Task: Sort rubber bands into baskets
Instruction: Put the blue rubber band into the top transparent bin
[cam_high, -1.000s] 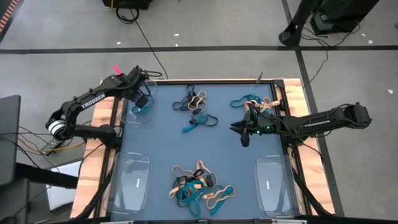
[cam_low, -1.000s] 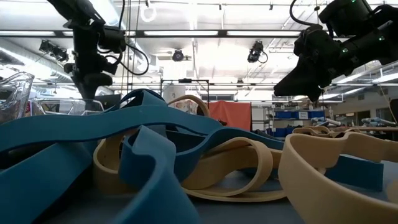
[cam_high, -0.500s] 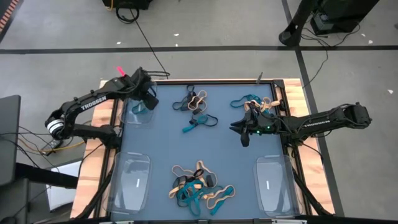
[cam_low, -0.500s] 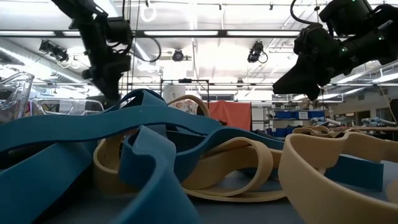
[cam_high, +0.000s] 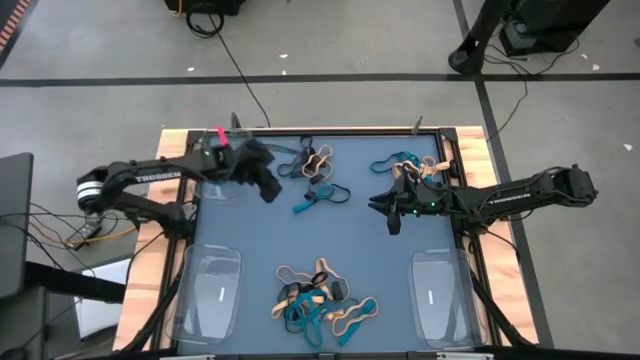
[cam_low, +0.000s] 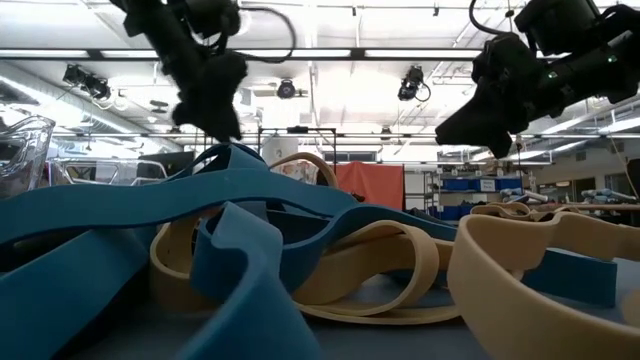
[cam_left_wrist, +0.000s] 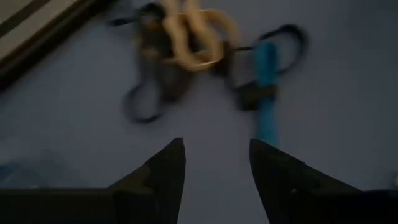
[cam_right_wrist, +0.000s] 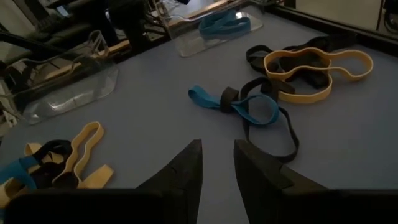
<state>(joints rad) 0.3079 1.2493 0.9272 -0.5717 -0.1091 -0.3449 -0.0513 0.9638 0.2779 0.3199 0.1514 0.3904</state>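
The left gripper (cam_high: 268, 189) hangs above the blue table top (cam_high: 260, 235) with its fingers (cam_left_wrist: 163, 171) set apart and nothing between them; just ahead of the fingertips lies a small tangle of rubber bands (cam_left_wrist: 205, 56), a tan loop over black ones with a teal band (cam_left_wrist: 267, 93) running back toward one fingertip. Behind the left gripper, at the table's far left corner, stands a clear basket (cam_high: 222, 180) with a teal band (cam_right_wrist: 224, 23) in it. The right gripper (cam_high: 392, 222) hovers with its fingers (cam_right_wrist: 183, 174) a narrow gap apart, empty; ahead of them lies a teal loop knotted with black bands (cam_right_wrist: 249, 109), and beyond it a tan loop (cam_right_wrist: 317, 74). Two more clear baskets, the near left (cam_high: 212, 290) and the near right (cam_high: 438, 292), flank a heap of mixed bands (cam_high: 320, 300)
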